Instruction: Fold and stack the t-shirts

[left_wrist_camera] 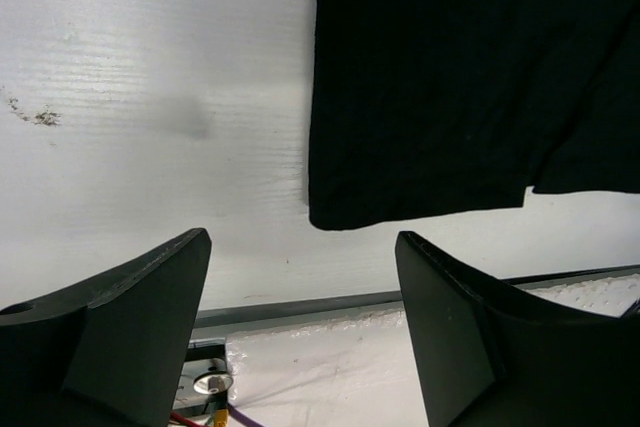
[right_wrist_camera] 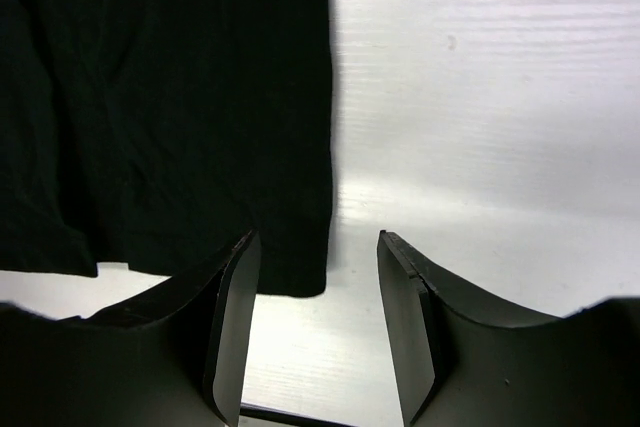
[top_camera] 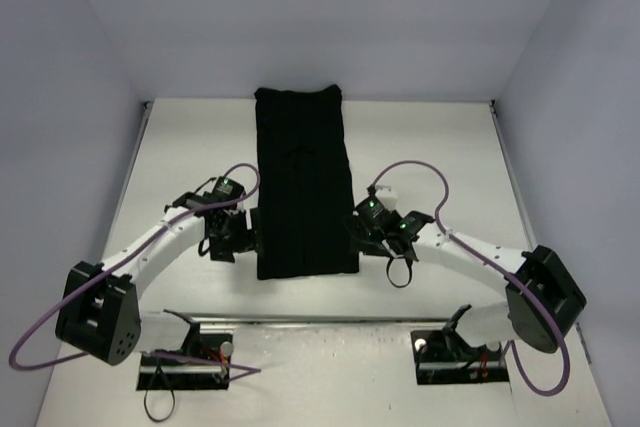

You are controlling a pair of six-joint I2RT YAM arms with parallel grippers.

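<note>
Black t-shirt [top_camera: 303, 187] flat between left gripper [left_wrist_camera: 302, 235] and right gripper [right_wrist_camera: 318, 236], both wide apart, empty.

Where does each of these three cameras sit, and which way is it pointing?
Top external: fixed above and behind the robot, looking down at the table and the black t-shirt; the left arm and right arm both show.
Left wrist: on the left arm, looking past the open left gripper at the t-shirt's near left corner.
Right wrist: on the right arm, looking past the open right gripper at its near right corner.
Shared: both wrist views show the t-shirt's near edge.
</note>
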